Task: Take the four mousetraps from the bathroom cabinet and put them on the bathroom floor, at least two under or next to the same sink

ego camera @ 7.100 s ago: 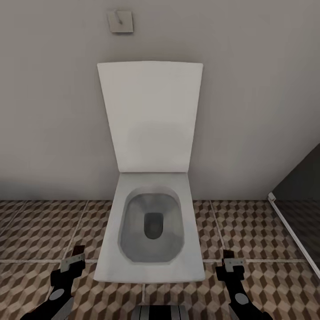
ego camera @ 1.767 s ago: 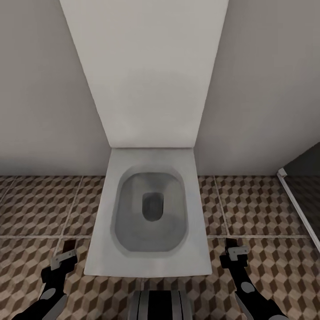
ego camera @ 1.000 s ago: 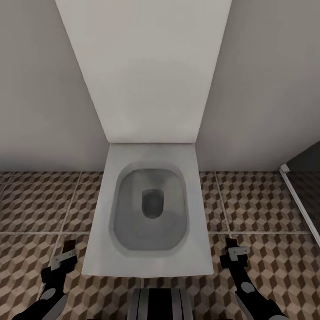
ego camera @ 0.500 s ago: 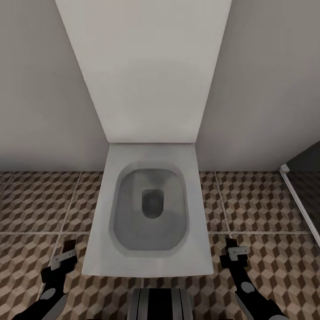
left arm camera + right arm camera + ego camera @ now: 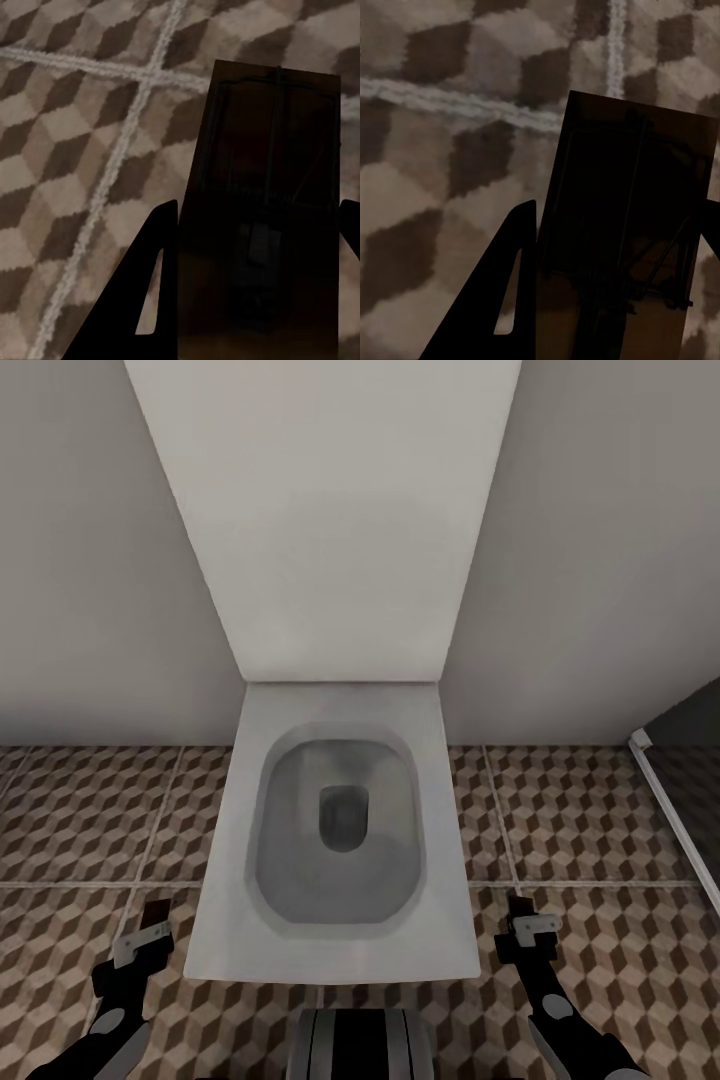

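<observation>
While parked facing the toilet point(image 5: 340, 840) | left gripper point(image 5: 247, 300) clamped on a mousetrap point(image 5: 270, 172); right gripper point(image 5: 615, 292) likewise on another point(image 5: 637, 202) | light, stiff, thin, likely fragile wire: edge grip | bathroom floor point(image 5: 90, 840) beyond

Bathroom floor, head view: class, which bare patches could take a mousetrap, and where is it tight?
The bathroom floor is bare between toilet and wall, and again between toilet and dark partition. Tight: beside the toilet's front corners, where left gripper and right gripper each hold a mousetrap.
</observation>
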Motion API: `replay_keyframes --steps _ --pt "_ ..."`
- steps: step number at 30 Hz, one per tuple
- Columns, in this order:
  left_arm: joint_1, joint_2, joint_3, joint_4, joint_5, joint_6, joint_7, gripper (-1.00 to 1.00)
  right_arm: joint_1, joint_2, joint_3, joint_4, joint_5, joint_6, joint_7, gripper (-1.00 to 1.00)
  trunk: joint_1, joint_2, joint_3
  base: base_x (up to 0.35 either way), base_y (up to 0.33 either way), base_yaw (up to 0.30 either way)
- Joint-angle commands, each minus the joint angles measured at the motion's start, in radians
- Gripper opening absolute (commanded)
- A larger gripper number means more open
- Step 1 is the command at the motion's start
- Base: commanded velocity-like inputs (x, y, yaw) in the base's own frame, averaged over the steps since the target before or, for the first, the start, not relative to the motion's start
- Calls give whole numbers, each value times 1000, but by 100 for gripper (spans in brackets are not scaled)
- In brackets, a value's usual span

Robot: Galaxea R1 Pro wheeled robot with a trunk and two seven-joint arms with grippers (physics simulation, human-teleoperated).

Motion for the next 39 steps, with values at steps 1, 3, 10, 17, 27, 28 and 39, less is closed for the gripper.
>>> replay_keyframes --steps 1,3,10,17,27,28,39 --pt "-1 1 -9 -1 5 -3 11 -100 0 -1 6 1 5 -1 -7 -100 0 0 -1 0 0 0" --pt "-1 1 -9 -1 5 -3 11 -100 0 -1 6 1 4 0 -7 -100 0 0 -1 0 0 0" --pt "-1 1 -9 -1 5 -3 11 -100 0 -1 6 1 4 2 -7 -100 0 0 -1 0 0 0" --pt "-1 1 -9 -1 5 -3 11 -100 0 -1 6 1 4 3 -7 -100 0 0 -1 0 0 0" --pt "-1 3 -9 -1 5 -3 13 -100 0 -1 6 1 4 2 -7 -100 0 0 -1 0 0 0" --pt "-1 3 -8 -1 5 -3 13 -100 0 -1 6 1 4 2 -7 -100 0 0 -4 0 0 0" --pt "-1 2 -8 -1 5 -3 13 -100 0 -1 6 1 4 1 -7 -100 3 -2 -24 0 0 0"
